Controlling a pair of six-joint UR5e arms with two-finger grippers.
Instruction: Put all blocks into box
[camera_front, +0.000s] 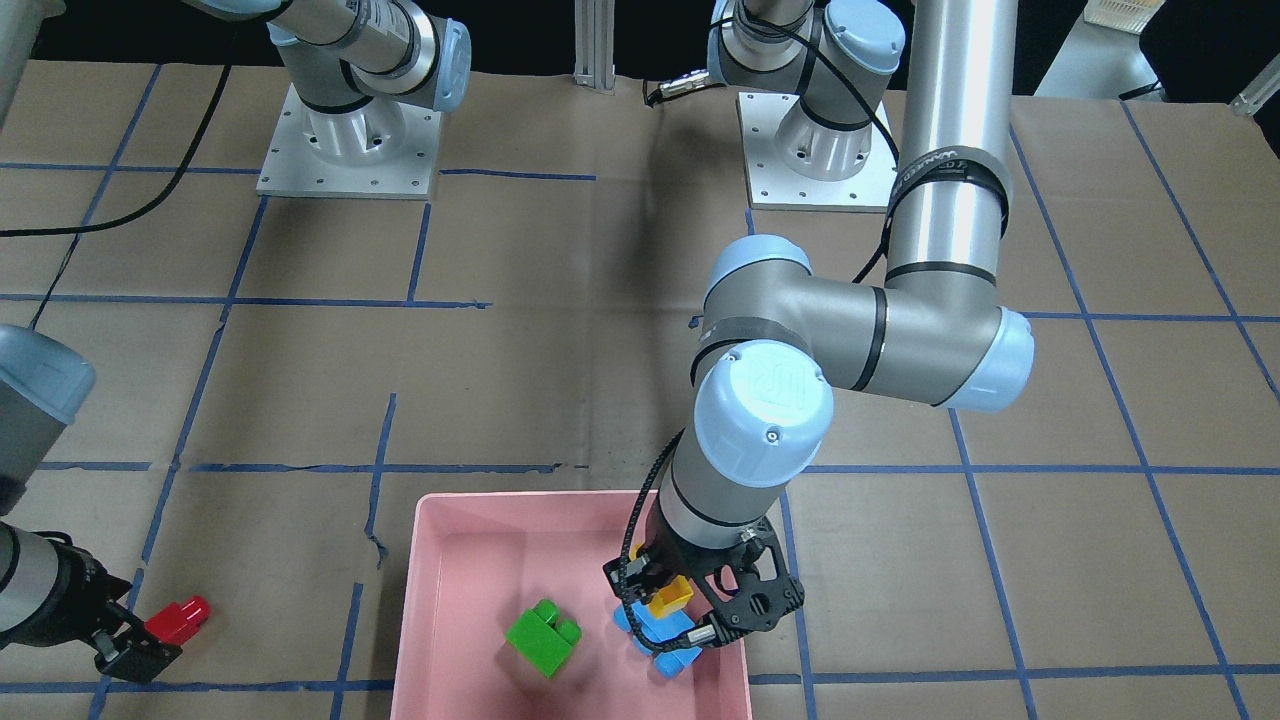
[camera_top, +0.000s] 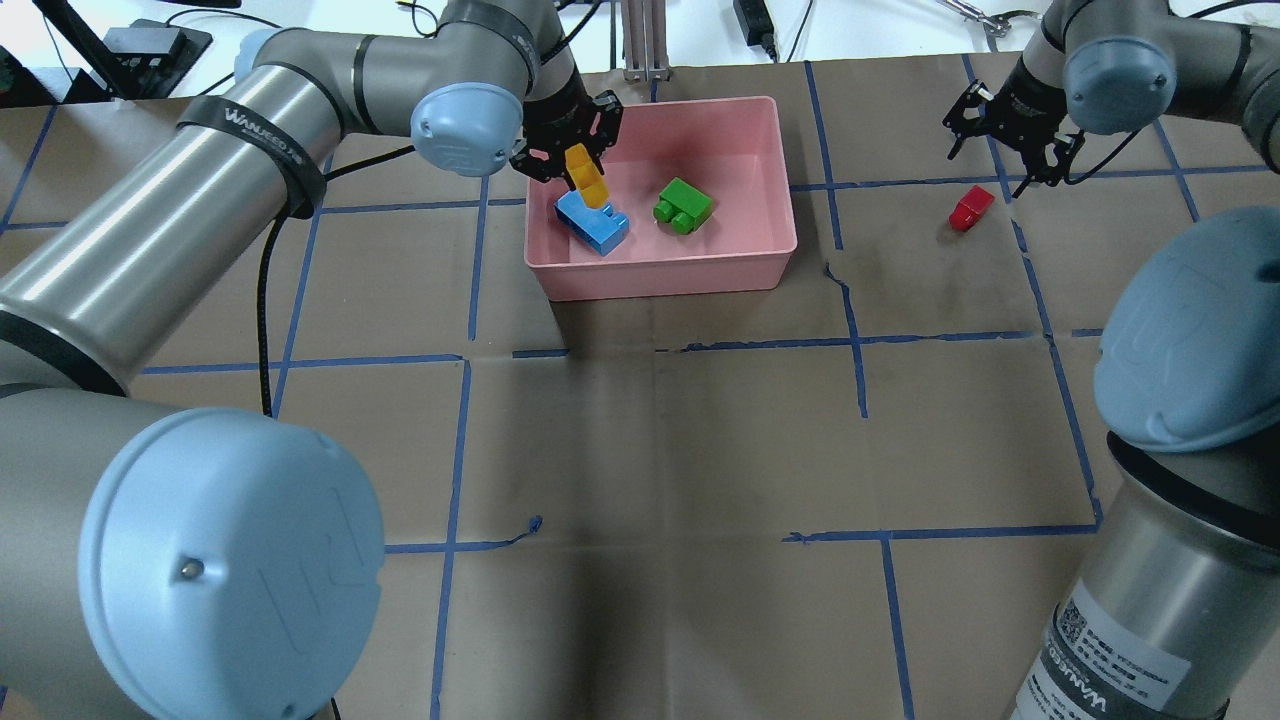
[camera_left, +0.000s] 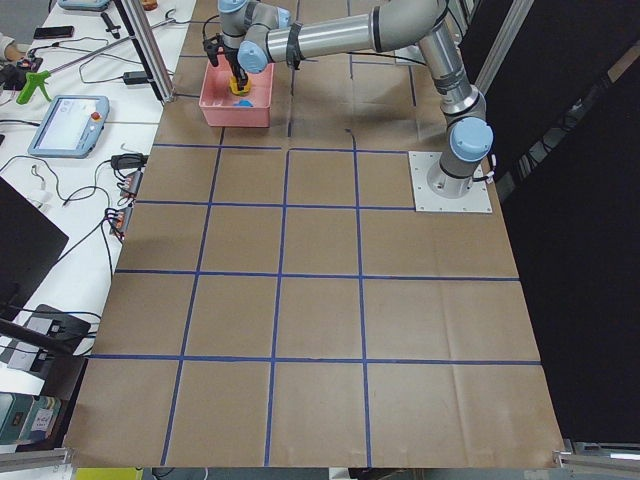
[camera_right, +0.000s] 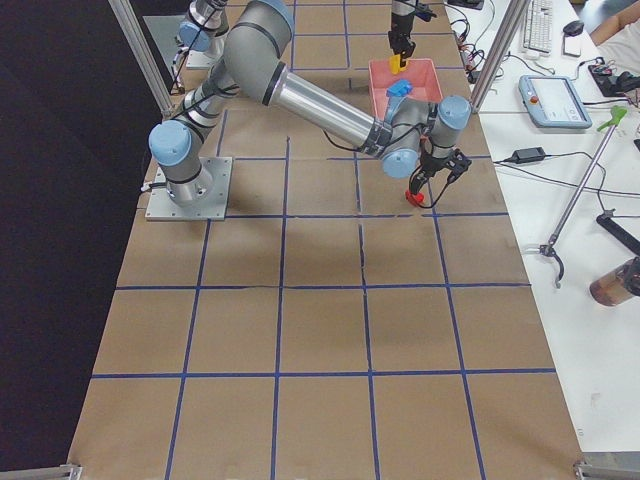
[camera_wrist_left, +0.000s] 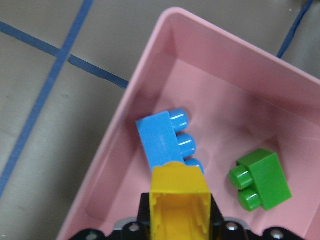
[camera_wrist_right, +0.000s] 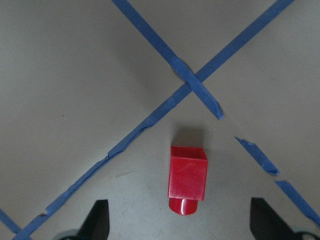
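My left gripper (camera_top: 575, 160) is shut on the yellow brick (camera_top: 585, 178) and holds it above the left part of the pink box (camera_top: 660, 275). The light-blue brick (camera_top: 592, 222) lies in the box just under it, and the green brick (camera_top: 683, 206) lies in the box's middle. The left wrist view shows the yellow brick (camera_wrist_left: 180, 200) between the jaws, over the blue brick (camera_wrist_left: 165, 140), with the green brick (camera_wrist_left: 260, 180) beside. The small red brick (camera_top: 971, 208) lies on the table right of the box. My right gripper (camera_top: 1005, 150) is open above the red brick (camera_wrist_right: 187, 180).
Brown paper with blue tape lines (camera_top: 860, 340) covers the table. The arms' base plates (camera_front: 345, 150) stand at the robot's side. The left arm's elbow (camera_front: 860, 330) hangs over the table near the box (camera_front: 500, 497).
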